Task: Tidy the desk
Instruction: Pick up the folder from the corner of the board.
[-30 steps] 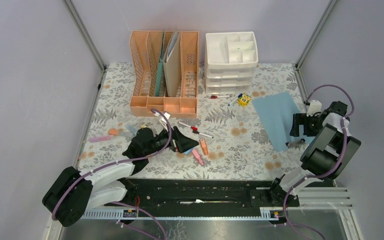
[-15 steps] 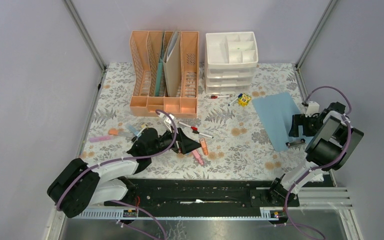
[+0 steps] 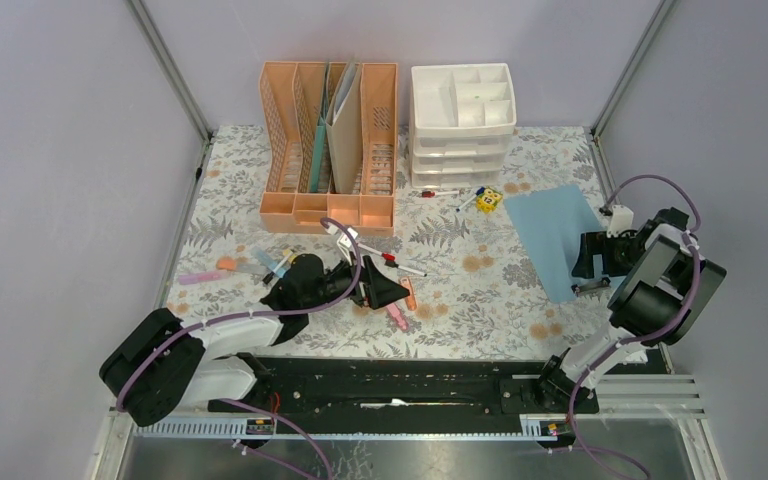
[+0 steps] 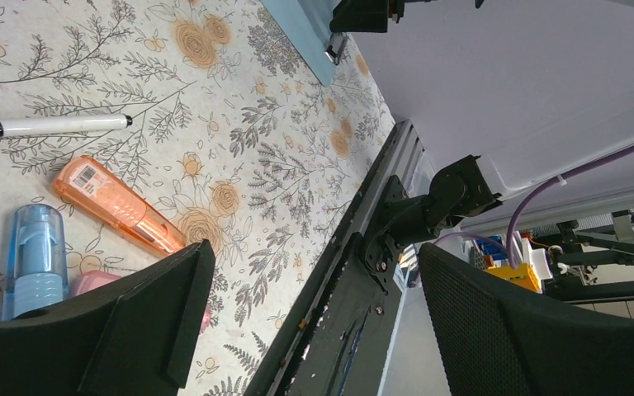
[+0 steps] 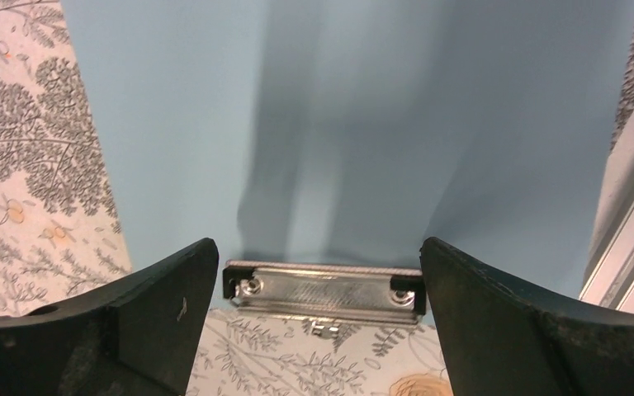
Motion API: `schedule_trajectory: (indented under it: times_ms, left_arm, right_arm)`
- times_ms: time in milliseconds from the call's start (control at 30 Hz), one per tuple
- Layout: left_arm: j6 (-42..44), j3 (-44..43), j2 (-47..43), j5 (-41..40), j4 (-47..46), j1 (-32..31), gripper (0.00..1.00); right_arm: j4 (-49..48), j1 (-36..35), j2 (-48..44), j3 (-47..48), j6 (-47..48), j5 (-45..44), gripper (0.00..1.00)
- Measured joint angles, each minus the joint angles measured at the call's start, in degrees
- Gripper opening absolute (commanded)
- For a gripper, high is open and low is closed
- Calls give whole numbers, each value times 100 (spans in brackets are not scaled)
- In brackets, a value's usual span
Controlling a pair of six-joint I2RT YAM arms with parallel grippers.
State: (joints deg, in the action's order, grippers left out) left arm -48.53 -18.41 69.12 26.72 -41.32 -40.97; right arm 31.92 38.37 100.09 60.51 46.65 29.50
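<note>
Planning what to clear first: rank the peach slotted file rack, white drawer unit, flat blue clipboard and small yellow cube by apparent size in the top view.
1. Peach slotted file rack, largest.
2. White drawer unit and flat blue clipboard: too alike to rank; the unit stands nearer the camera.
3. Small yellow cube, smallest.

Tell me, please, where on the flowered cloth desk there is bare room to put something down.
The floral cloth desk is bare left of the peach slotted file rack, and in the near middle, between the orange highlighter and the flat blue clipboard. Crowded: pens around the left gripper, and small items before the white drawer unit.
</note>
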Motion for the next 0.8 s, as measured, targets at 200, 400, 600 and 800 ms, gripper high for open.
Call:
schedule_trajectory:
  times_ms: [200,400,600,800]
  left_arm:
    - [0,-44,-4,-46,9,-74,99]
    - [7,-44,-131,-101,105,-101,99]
    - [114,-44,-234,-111,133,-116,99]
    - [177,-44,-219,-107,133,-133,99]
  right_arm:
    - [391,0,-144,166,24,-66,100]
    - [616,0,-144,417,426,-105,100]
    - [916,0,-334,260,743,-109,100]
    - [966,0,-863,155,804,-107,100]
